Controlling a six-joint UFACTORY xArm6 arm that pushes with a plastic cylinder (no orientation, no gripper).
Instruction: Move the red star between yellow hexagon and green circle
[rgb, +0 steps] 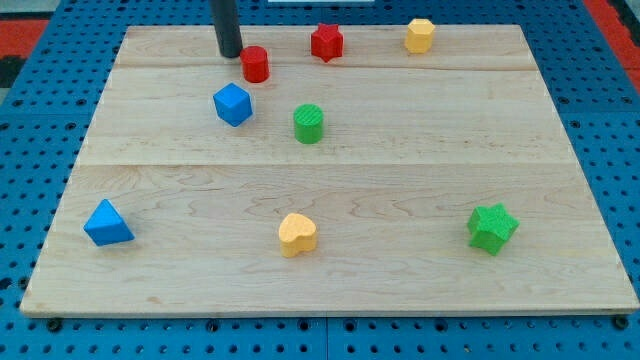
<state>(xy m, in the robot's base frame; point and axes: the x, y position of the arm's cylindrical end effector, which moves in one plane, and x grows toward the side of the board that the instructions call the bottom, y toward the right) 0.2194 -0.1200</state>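
The red star lies near the view's top, a little right of centre-left. The yellow hexagon is to its right, near the top edge. The green circle stands below the red star, toward the board's middle. My tip is at the view's top left, just left of a red cylinder and well left of the red star. The tip appears close to or touching the red cylinder.
A blue cube-like block lies below the tip. A blue triangle is at the lower left, a yellow heart at the lower centre, a green star at the lower right. The wooden board rests on a blue pegboard.
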